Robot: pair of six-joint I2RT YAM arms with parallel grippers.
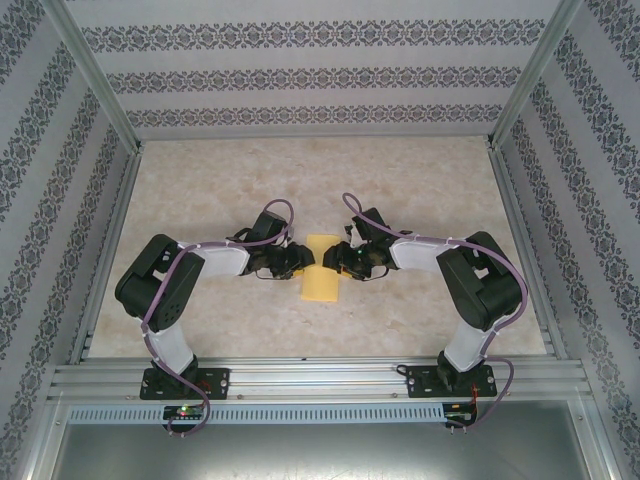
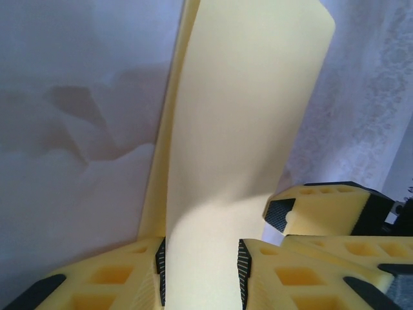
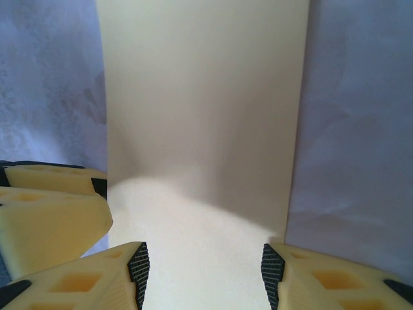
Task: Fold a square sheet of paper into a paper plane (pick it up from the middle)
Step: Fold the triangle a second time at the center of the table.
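The square sheet of paper (image 1: pixel 321 268) lies as a folded yellow strip at the table's middle, with both grippers meeting over it. My left gripper (image 1: pixel 299 260) comes in from the left. In the left wrist view the paper (image 2: pixel 245 116) lies beneath and between its jaws (image 2: pixel 201 261), which stand part open and are not shut on it. My right gripper (image 1: pixel 340 257) comes in from the right and stands open. The paper (image 3: pixel 203 116) runs flat beneath its spread fingers (image 3: pixel 203 268). The right gripper's yellow finger (image 2: pixel 329 206) shows beside the left one.
The marble-patterned tabletop (image 1: pixel 420 180) is walled by patterned panels and metal rails (image 1: pixel 320 375). Both arm bases stand at the near edge, and the left gripper's fingers (image 3: pixel 45 206) sit close by the right gripper.
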